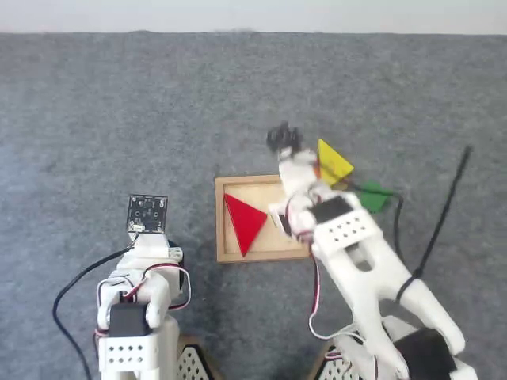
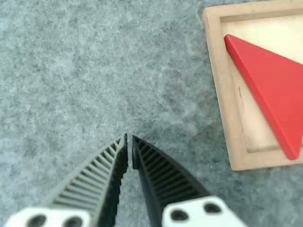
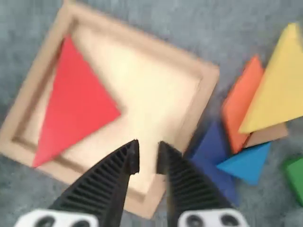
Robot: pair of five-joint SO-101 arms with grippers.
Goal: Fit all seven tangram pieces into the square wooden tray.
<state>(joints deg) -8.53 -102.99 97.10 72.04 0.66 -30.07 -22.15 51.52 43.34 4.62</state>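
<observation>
The square wooden tray [image 1: 219, 226] lies mid-table with one red triangle [image 1: 244, 221] inside, against its left side. My right gripper [image 3: 147, 152] hangs above the tray [image 3: 204, 92], slightly open and empty, near the red triangle [image 3: 71, 104]. Just outside the tray's right wall lie an orange piece [image 3: 239, 101], a yellow triangle [image 3: 279, 90], a dark blue piece [image 3: 208, 146], a light blue triangle [image 3: 244, 161], a tan piece [image 3: 267, 135] and a green piece [image 3: 296, 172]. My left gripper [image 2: 129, 138] is shut and empty over bare carpet, left of the tray [image 2: 227, 118] and red triangle [image 2: 270, 85].
Grey carpet covers the table. In the high view the yellow triangle [image 1: 333, 161] and green piece [image 1: 374, 196] sit right of the right arm [image 1: 341, 229], which covers the tray's right part. Black cables trail at the right and lower left.
</observation>
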